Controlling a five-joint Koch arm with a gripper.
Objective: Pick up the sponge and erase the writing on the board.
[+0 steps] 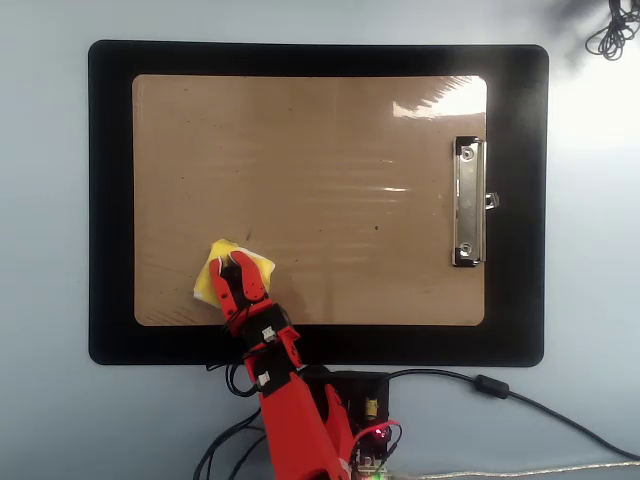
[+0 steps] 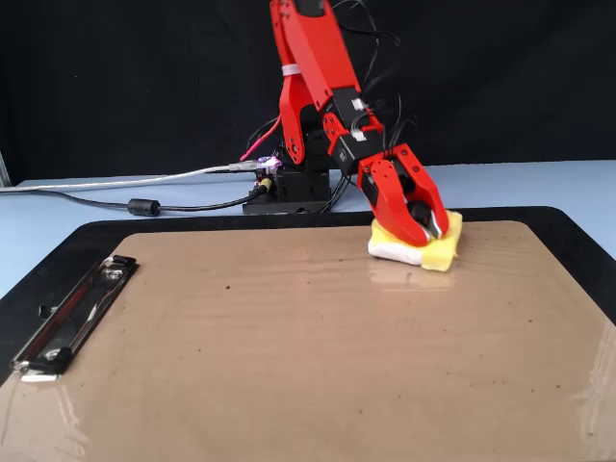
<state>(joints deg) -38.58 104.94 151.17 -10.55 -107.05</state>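
The yellow sponge lies on the tan board near its lower left corner in the overhead view. In the fixed view the sponge sits at the board's far right side. My red gripper is shut on the sponge from above and presses it onto the board; it also shows in the fixed view. No writing shows anywhere on the board; I see only faint scuffs and glare.
The silver clip is on the board's right short side, at the left in the fixed view. The board lies on a black mat. The arm's base and cables are just beyond the mat's near edge.
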